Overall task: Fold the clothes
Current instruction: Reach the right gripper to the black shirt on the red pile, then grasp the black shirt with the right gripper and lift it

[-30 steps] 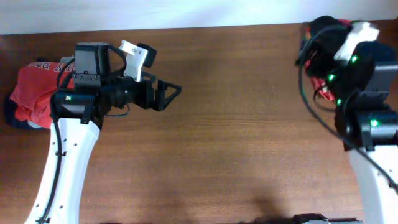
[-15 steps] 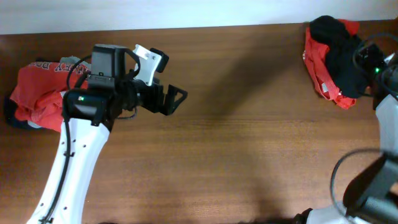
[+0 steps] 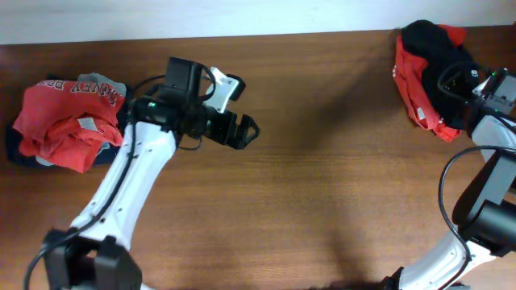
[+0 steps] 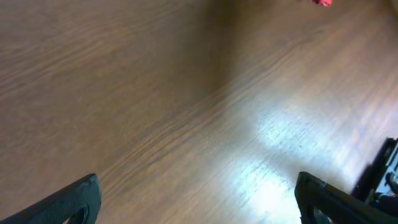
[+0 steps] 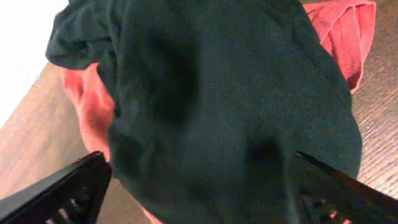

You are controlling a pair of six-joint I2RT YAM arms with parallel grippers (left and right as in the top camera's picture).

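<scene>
A crumpled black T-shirt lies on a red garment at the table's far right corner. My right gripper is at this pile. In the right wrist view the black T-shirt fills the frame and lies between my spread right fingers, with the red garment under it. A second pile sits at the far left: a red T-shirt with white lettering, a grey one and a navy one. My left gripper is open and empty over bare wood, right of that pile.
The brown wooden table runs between the two piles. A white wall borders its far edge. The right arm's cable loops over the table's right side. A bright light reflection shows on the wood.
My left arm has swung right, away from the left pile, with its gripper open. My right arm has come down to the black and red pile, and its gripper is starting to close.
</scene>
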